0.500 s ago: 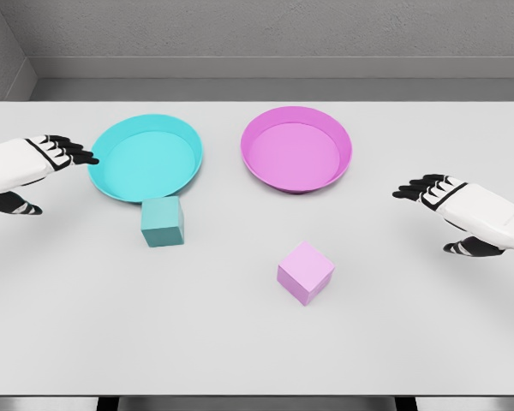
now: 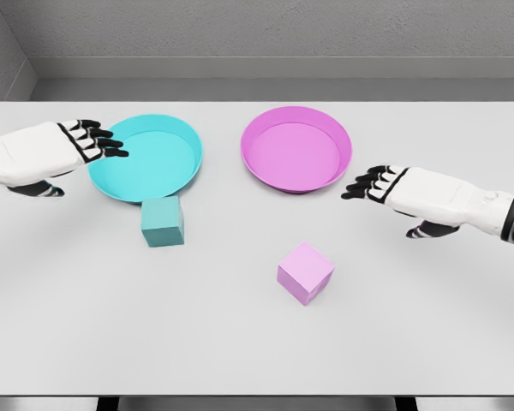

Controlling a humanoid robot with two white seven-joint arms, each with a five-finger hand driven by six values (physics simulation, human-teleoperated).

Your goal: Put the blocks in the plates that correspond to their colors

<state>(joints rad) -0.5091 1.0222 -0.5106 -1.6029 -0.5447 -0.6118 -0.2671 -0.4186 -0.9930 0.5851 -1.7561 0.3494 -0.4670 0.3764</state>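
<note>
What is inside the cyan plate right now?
Nothing: the cyan plate shows a bare floor. The left hand covers its left rim. The cyan block sits outside, in front.

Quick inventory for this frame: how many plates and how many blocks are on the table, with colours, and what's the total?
Plates: 2, the cyan plate and the pink plate, both holding nothing
Blocks: 2, the teal block and the pink block, both on the table
Total: 4
</note>
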